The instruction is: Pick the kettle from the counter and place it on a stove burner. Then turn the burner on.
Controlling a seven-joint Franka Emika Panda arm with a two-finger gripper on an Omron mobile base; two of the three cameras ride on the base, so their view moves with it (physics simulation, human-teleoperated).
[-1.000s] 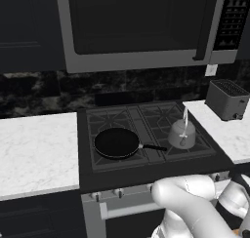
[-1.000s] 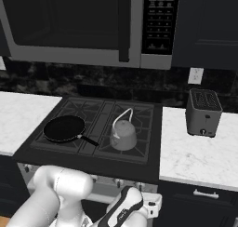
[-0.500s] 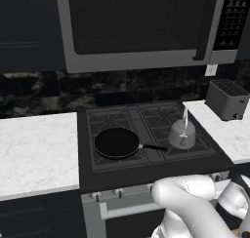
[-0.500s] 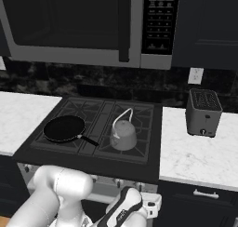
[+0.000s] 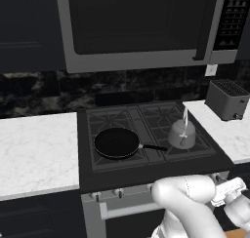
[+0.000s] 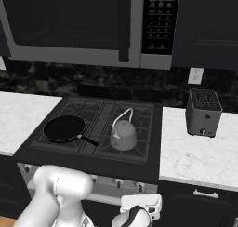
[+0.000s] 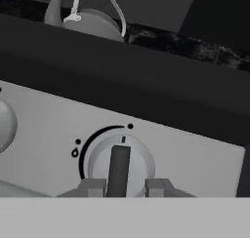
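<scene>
End effector (image 7: pixel 126 187) fingertips flanking stove knob (image 7: pixel 118 165), kettle (image 7: pixel 93 22) above

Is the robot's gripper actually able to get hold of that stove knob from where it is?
Probably yes. In the hand view the gripper sits right at the knob, one fingertip on each side of its dark raised bar, with nothing else between them. The kettle already stands on the stove burner.

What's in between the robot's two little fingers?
In the hand view, the dark upright bar of the stove knob stands between the gripper's two fingertips, one on each side.
</scene>
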